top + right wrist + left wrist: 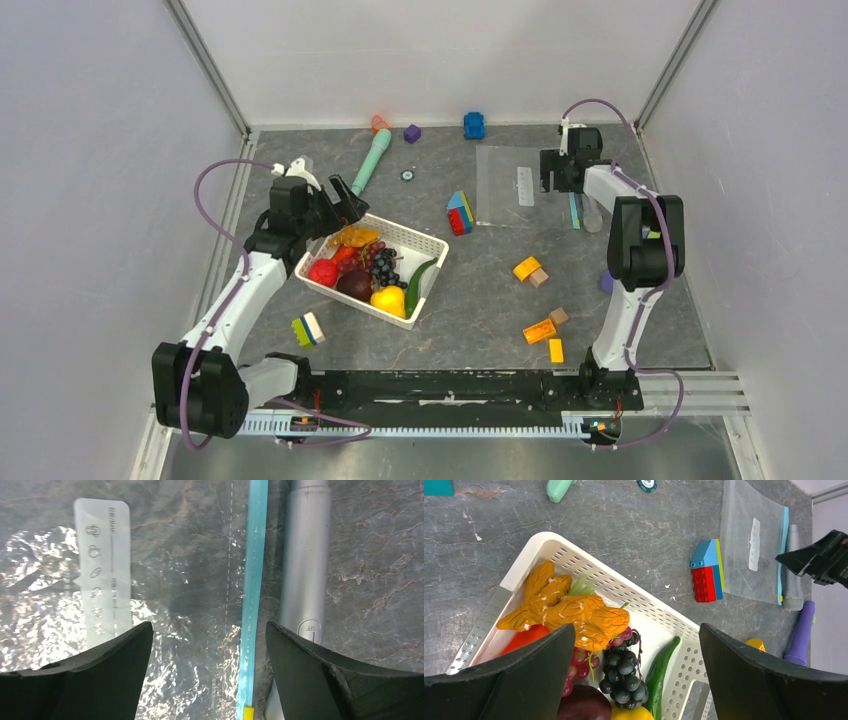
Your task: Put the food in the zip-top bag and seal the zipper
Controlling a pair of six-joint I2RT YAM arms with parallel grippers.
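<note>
The food lies in a white mesh basket (424, 240) (544, 542): an orange piece (356, 237) (574, 607), dark grapes (384, 264) (625, 672), a green pod (421, 272) (662, 672), a red fruit (322, 272), a maroon one (354, 285) and a yellow one (389, 300). My left gripper (338, 203) (636, 630) hangs open above them, holding nothing. The clear zip-top bag (505, 185) (749, 540) (180, 570) lies flat and empty at the back right. Its light-blue zipper (574, 210) (783, 555) (253, 580) runs along the right edge. My right gripper (556, 170) (207, 627) is open just over that edge.
A silver cylinder (590, 215) (301, 555) lies along the zipper's outer side, with a purple piece (801, 632) nearby. A red-and-blue block stack (460, 213) (706, 570) stands between basket and bag. A teal marker toy (370, 160) and orange and wooden blocks (540, 300) lie scattered.
</note>
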